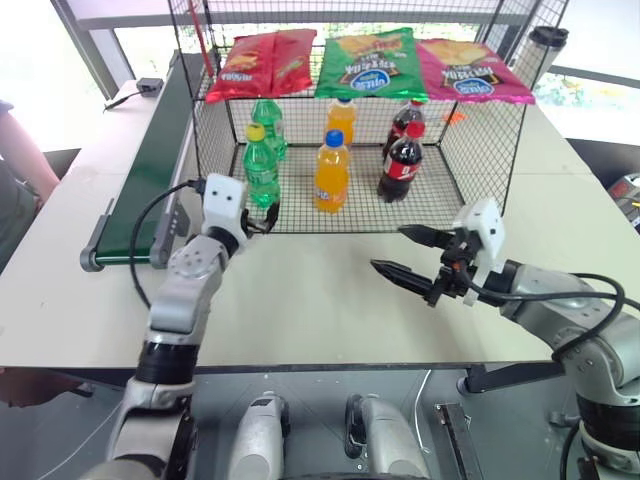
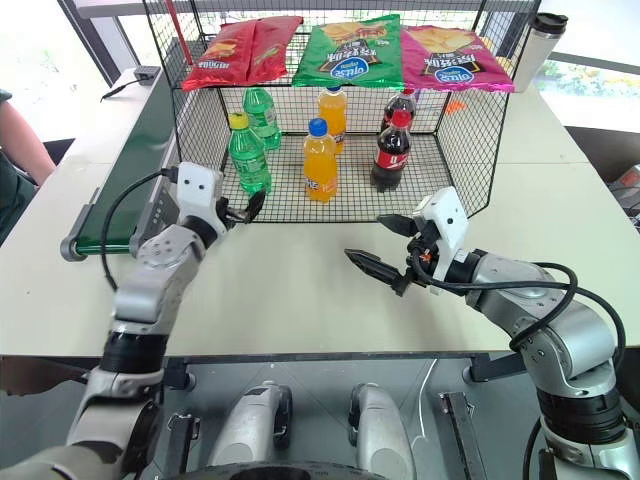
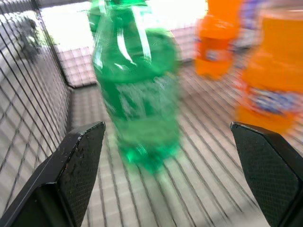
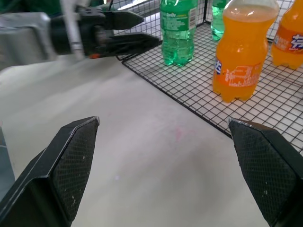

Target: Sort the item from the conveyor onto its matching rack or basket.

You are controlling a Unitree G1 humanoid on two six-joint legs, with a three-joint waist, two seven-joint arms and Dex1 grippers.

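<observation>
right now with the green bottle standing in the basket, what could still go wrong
1. The open left gripper sits just in front of the yellow-capped green bottle; a stray finger brushing it could tip it over.
2. A fall could knock it into the green-capped bottle behind it or the orange bottle beside it in the wire basket.

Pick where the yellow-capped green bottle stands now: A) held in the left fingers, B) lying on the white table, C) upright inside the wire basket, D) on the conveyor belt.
C: the yellow-capped green bottle stands upright on the wire basket floor, with the open left gripper just outside it.
</observation>
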